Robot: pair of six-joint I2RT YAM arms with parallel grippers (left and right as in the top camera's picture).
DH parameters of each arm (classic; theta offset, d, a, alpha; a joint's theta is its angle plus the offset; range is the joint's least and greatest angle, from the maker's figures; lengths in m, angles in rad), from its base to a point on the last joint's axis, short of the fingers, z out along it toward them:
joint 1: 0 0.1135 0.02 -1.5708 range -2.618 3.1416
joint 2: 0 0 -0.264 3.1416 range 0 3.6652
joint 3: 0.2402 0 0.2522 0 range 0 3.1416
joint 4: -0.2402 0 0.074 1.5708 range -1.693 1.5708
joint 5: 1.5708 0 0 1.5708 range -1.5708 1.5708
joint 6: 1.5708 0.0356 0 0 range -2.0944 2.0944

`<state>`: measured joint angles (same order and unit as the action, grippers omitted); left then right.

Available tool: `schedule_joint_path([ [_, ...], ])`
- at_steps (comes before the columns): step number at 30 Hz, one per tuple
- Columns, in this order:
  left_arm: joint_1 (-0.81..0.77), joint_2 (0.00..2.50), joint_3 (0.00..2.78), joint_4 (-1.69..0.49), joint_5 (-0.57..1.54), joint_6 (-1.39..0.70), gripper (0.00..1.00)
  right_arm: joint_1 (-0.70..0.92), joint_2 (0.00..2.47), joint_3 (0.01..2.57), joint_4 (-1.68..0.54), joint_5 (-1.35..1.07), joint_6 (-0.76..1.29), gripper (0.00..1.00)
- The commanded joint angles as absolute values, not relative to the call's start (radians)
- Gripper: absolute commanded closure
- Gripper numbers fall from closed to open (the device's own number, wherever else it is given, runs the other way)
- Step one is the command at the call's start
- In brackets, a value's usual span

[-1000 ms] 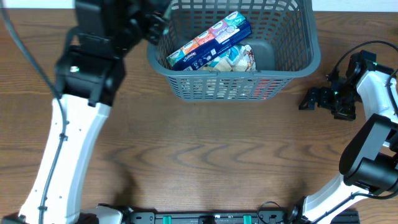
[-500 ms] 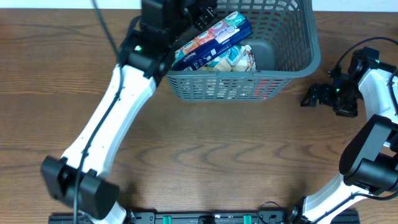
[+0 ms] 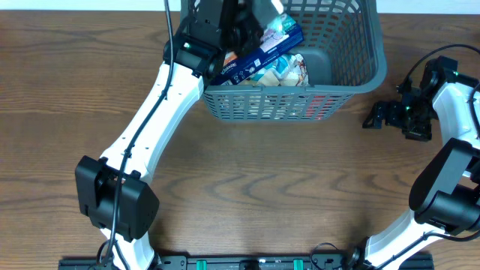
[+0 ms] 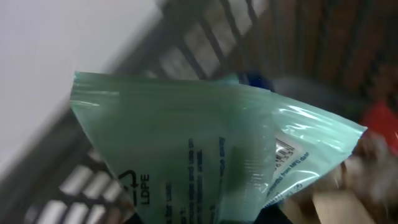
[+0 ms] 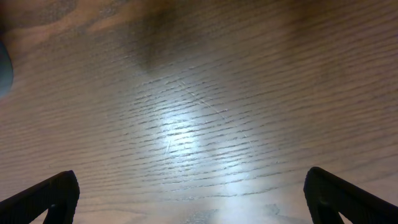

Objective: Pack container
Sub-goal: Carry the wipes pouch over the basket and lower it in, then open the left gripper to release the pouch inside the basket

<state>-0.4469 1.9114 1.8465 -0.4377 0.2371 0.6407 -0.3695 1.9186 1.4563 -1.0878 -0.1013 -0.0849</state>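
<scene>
We found the container (image 3: 352, 81) at upper centre of the overhead frame, a blue box (image 3: 255, 58) lying inside. The left gripper (image 3: 259, 16) hung over its left part, clenched on a green zip bag (image 4: 205, 149). The right gripper (image 3: 381, 117), at the right edge, stood with jaws released wide over the wooden table (image 5: 199, 93).

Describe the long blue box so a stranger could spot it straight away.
Find the grey slotted basket at the table's far edge. Inside, at its left, lies the blue box, slanted across a pale crumpled packet. It is the only long, dark blue carton there.
</scene>
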Motion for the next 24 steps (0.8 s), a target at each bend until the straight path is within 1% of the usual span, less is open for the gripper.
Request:
schedule_joint_path([
  [1, -0.444, 1.916, 1.879, -0.513, 0.243, 0.766, 0.94, -0.373, 1.907, 1.474, -1.089, -0.106, -0.096, 0.01],
  [9, -0.444, 1.916, 1.878, -0.693, 0.243, 0.850, 0.94, -0.373, 1.907, 1.474, -1.092, -0.106, -0.096, 0.01],
  [16, -0.444, 1.916, 1.878, -0.737, 0.243, 0.863, 0.94, -0.373, 1.907, 1.474, -1.093, -0.106, -0.096, 0.01],
  [17, -0.444, 1.916, 1.878, -0.737, 0.242, 0.863, 0.85, -0.373, 1.907, 1.474, -1.093, -0.106, -0.096, 0.01],
  [19, -0.444, 1.916, 1.878, -0.737, 0.242, 0.863, 0.52, -0.373, 1.907, 1.474, -1.093, -0.106, -0.096, 0.01],
  [20, -0.444, 1.916, 1.878, -0.736, 0.234, 0.863, 0.44, -0.373, 1.907, 1.474, -1.094, -0.106, -0.096, 0.01],
  [22, -0.444, 1.916, 1.878, -0.737, 0.215, 0.863, 0.37, -0.373, 1.907, 1.474, -1.094, -0.106, -0.096, 0.01],
  [24, -0.444, 1.916, 1.878, -0.737, 0.208, 0.863, 0.26, -0.373, 1.907, 1.474, -1.094, -0.106, -0.096, 0.01],
])
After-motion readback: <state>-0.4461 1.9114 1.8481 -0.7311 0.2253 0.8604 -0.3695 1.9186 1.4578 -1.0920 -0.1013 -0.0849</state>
